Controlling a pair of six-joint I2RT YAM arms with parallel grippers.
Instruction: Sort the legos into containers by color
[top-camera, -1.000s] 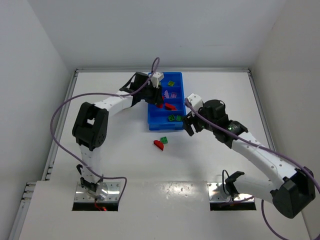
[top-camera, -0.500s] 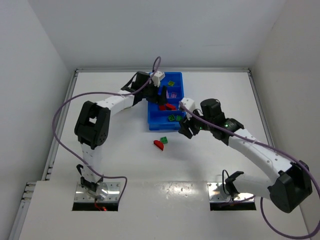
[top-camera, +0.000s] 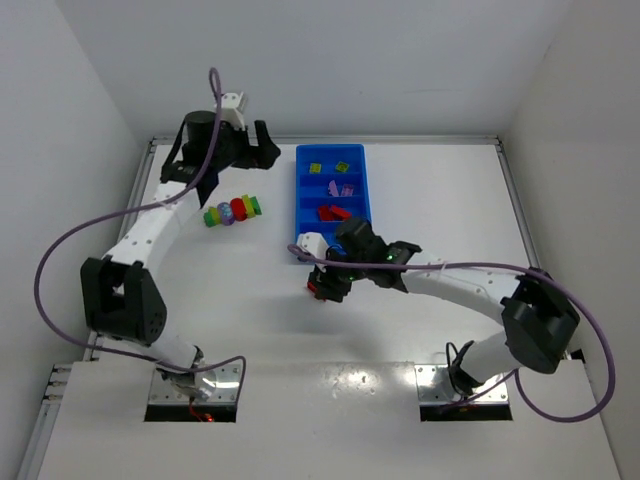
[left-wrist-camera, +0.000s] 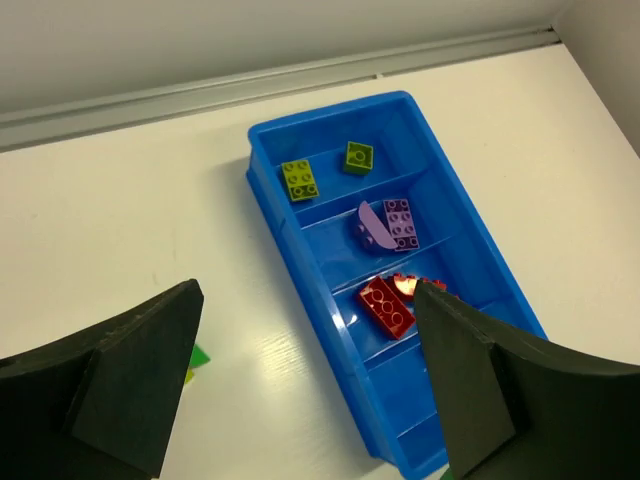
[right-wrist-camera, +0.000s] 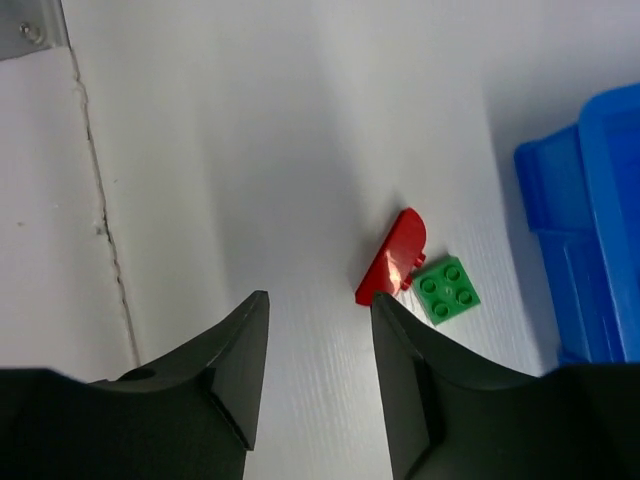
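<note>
The long blue tray (top-camera: 303, 200) (left-wrist-camera: 268, 190) holds a yellow-green brick (left-wrist-camera: 300, 180) and a green brick (left-wrist-camera: 359, 157) in its far compartment. Purple bricks (left-wrist-camera: 390, 222) lie in the second one and red bricks (left-wrist-camera: 388, 303) in the third. A multicoloured cluster (top-camera: 232, 211) lies left of the tray. My left gripper (top-camera: 262, 148) (left-wrist-camera: 307, 335) hangs open and empty, high above the tray's back left. My right gripper (top-camera: 325, 283) (right-wrist-camera: 318, 310) is low over the table, open with a narrow gap and nothing in it. A red curved brick (right-wrist-camera: 393, 258) and a green brick (right-wrist-camera: 447, 290) lie just past its fingertips.
The tray's near corner (right-wrist-camera: 590, 220) stands right of the two loose bricks. A seam in the table (right-wrist-camera: 100, 230) runs along the left of the right wrist view. White walls close the table at the back and on both sides.
My left gripper opened and swung from the tray to the back left. The multicoloured cluster now lies left of the tray. My right arm moved left over the loose bricks, its jaws narrowing.
</note>
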